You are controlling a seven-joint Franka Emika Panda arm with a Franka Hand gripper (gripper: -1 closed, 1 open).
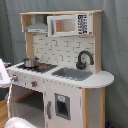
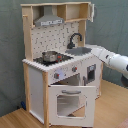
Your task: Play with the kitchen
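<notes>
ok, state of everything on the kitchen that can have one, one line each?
oven door: open, swung out sideways.
pot: upright on the stovetop, no lid seen.
faucet: upright over the sink, no water visible.
sink: looks empty.
lower cabinet door: closed.
arm: reaching in at the counter's side; gripper hidden.
</notes>
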